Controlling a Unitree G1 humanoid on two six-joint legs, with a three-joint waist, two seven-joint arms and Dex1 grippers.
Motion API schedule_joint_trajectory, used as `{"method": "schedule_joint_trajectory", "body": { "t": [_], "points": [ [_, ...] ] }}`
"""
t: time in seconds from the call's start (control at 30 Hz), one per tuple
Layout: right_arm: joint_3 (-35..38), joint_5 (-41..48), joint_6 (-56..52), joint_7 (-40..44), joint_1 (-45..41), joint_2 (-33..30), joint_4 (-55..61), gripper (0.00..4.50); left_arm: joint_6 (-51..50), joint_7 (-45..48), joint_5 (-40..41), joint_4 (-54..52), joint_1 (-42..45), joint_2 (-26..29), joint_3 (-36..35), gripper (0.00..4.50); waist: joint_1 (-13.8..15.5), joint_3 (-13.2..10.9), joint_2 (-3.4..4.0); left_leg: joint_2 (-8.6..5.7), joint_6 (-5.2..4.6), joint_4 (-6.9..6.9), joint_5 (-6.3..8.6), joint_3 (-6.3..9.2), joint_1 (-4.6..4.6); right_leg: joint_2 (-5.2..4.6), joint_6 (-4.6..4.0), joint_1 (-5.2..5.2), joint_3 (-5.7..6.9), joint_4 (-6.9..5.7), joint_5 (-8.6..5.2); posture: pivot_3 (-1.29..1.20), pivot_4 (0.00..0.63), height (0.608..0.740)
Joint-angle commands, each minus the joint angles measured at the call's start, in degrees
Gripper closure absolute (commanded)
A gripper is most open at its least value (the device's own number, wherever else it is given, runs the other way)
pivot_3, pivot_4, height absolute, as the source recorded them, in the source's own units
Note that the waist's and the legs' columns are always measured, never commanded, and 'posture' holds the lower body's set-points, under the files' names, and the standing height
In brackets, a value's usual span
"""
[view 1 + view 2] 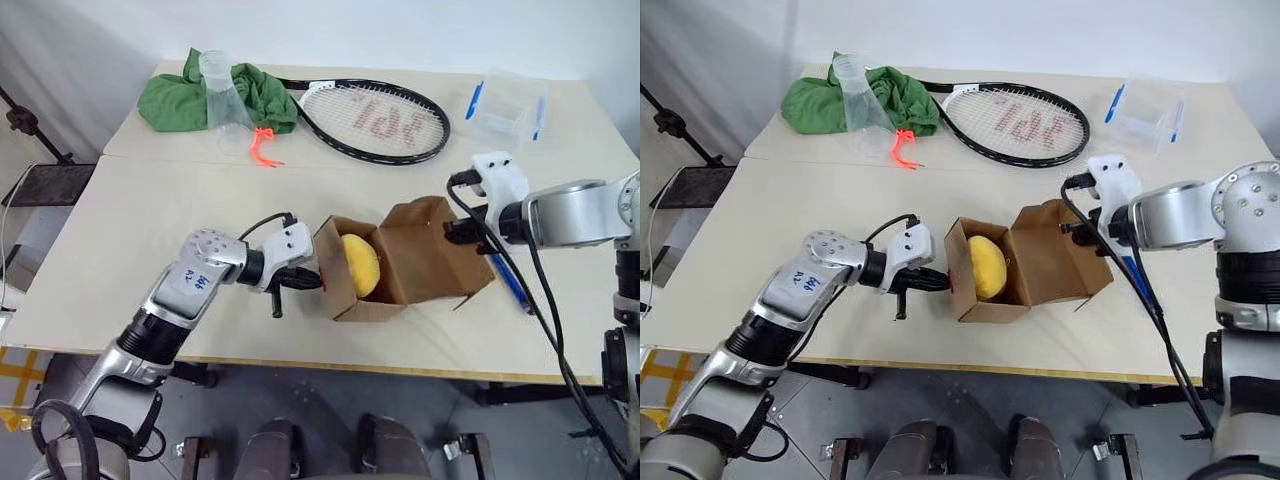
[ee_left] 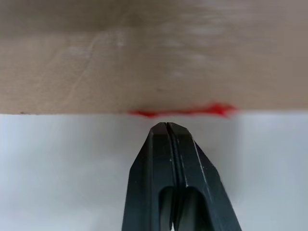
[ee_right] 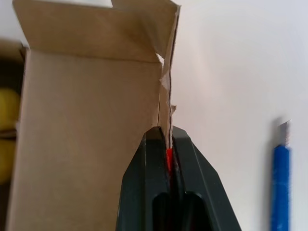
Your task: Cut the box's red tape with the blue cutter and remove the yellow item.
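Left eye view: the box (image 1: 400, 262) stands open on the table (image 1: 150, 220), the yellow item (image 1: 360, 264) inside it. Right gripper (image 3: 168, 144) is clamped on a box flap bearing the red tape (image 3: 169, 161); left gripper (image 2: 166, 127), fingers pressed together and empty, points at the box's left flap. The blue cutter (image 3: 280, 185) lies just right of the box.

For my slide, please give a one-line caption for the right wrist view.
Right end effector shut on a box flap edge bearing red tape, with the blue cutter lying on the table.

Right claw (image 3: 169, 139) pinches box (image 3: 91, 144) flap; blue cutter (image 3: 280, 183) nearby.
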State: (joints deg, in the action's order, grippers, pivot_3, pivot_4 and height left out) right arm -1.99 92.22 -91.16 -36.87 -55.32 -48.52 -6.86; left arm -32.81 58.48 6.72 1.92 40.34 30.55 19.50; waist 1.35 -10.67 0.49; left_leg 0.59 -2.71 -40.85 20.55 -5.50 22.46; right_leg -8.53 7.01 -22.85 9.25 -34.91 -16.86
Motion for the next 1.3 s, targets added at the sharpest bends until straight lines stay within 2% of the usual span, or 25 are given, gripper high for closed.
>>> {"method": "schedule_joint_trajectory", "body": {
  "t": [0.03, 0.33, 0.5, 0.67, 0.8, 0.93, 1.07, 1.3],
  "points": [
    [-0.09, 4.95, 2.48, -2.89, 1.79, -0.44, 2.9, 4.45, 2.94, -1.78, -0.62, 1.86, 2.31, -2.04, -1.06, 4.5, 0.02, -0.01, -0.02, 0.0, 0.0, 0.01, 0.0, 0.01, 0.0, 0.0, 0.0, 0.0, 0.01, -0.01, 0.0, 0.0, 0.15, 0.74],
    [-6.14, 16.39, 10.28, -8.04, 3.43, -4.8, 7.11, 4.45, 6.51, -1.51, -2.45, 6.18, 2.99, -3.78, 0.11, 4.5, -0.08, -0.01, -0.02, 0.02, 0.0, 0.01, 0.0, -0.01, -0.01, 0.0, 0.0, 0.0, 0.0, 0.02, 0.0, 0.0, 0.15, 0.74],
    [-9.46, 19.03, 13.07, -8.97, 3.23, -7.52, 8.61, 4.45, 7.32, -1.35, -2.94, 7.48, 3.4, -4.34, -0.51, 4.5, 0.09, -0.02, -0.04, 0.0, -0.01, -0.02, 0.0, 0.01, 0.02, -0.01, 0.0, -0.01, 0.01, 0.02, 0.0, 0.0, 0.15, 0.74],
    [-11.32, 20.02, 14.72, -8.74, 2.26, -9.49, 8.74, 4.45, 0.21, 0.91, 3.69, 1.34, 2.45, -1.11, -7.44, 4.5, -0.13, -0.03, -0.03, 0.05, -0.01, -0.02, 0.0, 0.03, 0.03, 0.01, 0.0, -0.01, 0.02, 0.06, 0.0, 0.0, 0.15, 0.74],
    [-12.11, 20.36, 15.48, -8.61, 1.72, -10.19, 8.64, 4.45, -7.57, 0.22, 11.35, -0.91, 6.66, -1.01, -15.58, 4.5, -0.13, -0.04, -0.05, 0.07, -0.01, -0.02, 0.0, 0.05, 0.03, 0.0, 0.0, -0.01, -0.01, 0.06, 0.0, 0.0, 0.15, 0.74],
    [-12.84, 20.4, 15.88, -8.23, 1.21, -10.65, 8.37, 4.45, -11.38, -0.64, 15.54, -2.41, 10.41, -2.16, -17.84, 4.5, 0.13, -0.05, -0.05, 0.03, -0.01, -0.13, 0.01, 0.21, 0.21, -0.03, 0.0, -0.01, -0.01, 0.11, 0.0, 0.0, 0.15, 0.74],
    [-13.31, 19.23, 15.52, -7.49, 0.29, -9.91, 7.65, 4.45, -9.4, 1.62, 15.81, -3.55, 14.68, -6.75, -12.12, 4.5, 0.42, -0.06, -0.07, -0.02, -0.03, -0.15, 0.01, 0.27, 0.32, -0.04, 0.03, -0.01, 0.09, 0.18, 0.02, 0.0, 0.15, 0.74],
    [-13.67, 19.17, 15.93, -7.52, 0.02, -9.73, 7.78, 4.45, -1.43, 6.67, 10.01, -1.22, 13.41, -5.39, -2.47, 4.5, -0.23, -0.06, -0.07, 0.03, -0.03, -0.01, 0.02, 0.0, 0.32, 0.06, 0.05, -0.31, 0.07, 0.11, 0.03, 0.0, 0.15, 0.74]
  ]
}}
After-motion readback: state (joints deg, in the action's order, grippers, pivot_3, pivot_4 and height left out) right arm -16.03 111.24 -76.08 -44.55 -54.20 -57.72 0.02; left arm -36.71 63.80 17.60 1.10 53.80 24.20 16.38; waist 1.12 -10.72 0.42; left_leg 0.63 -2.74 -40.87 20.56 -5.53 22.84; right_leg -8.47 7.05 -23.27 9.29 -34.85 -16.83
